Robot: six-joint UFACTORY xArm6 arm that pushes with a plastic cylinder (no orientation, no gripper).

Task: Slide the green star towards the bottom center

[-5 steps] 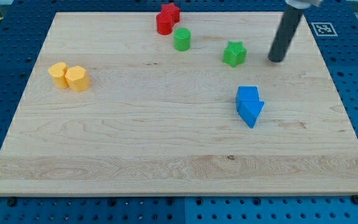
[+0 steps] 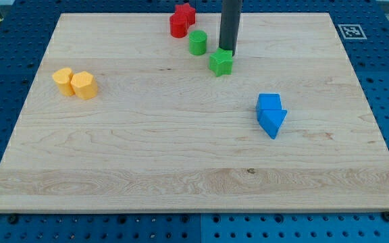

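Note:
The green star (image 2: 221,63) lies on the wooden board (image 2: 181,155) in the upper middle of the view. My tip (image 2: 226,50) stands right at the star's top edge, touching or nearly touching it. A green cylinder (image 2: 197,42) sits just up and left of the star.
A red star (image 2: 186,13) and a red cylinder (image 2: 177,25) sit together at the top edge. Two blue blocks (image 2: 271,113) sit at the right of centre. Two yellow blocks (image 2: 75,83) sit at the left. A marker tag (image 2: 351,31) lies off the board's top right corner.
My tip has swung from the star's right to just above it. The green star has slid left and slightly down, closer to the green cylinder.

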